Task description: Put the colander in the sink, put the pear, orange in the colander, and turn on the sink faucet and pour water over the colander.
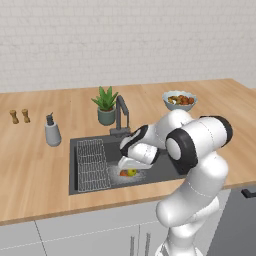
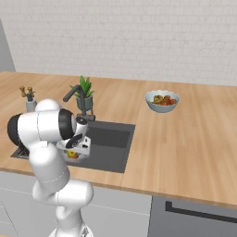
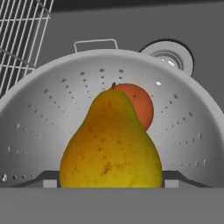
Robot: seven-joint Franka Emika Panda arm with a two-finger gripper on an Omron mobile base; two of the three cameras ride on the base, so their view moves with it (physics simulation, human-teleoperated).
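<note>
Yellow-green speckled pear (image 3: 110, 142) between spread dark fingertips (image 3: 49, 180) of gripper (image 3: 109, 181), inside round perforated silver colander (image 3: 39, 109) in dark grey sink (image 1: 165, 170), against red-orange ball orange (image 3: 139, 105). Grip or release: cannot tell. Judgement: let go low, lift straight, then faucet (image 1: 121, 112).

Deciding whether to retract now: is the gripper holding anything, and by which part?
Apparently the pear, gripped across its wide lower body by the gripper inside the colander; whether the pads actually touch cannot be told.
</note>
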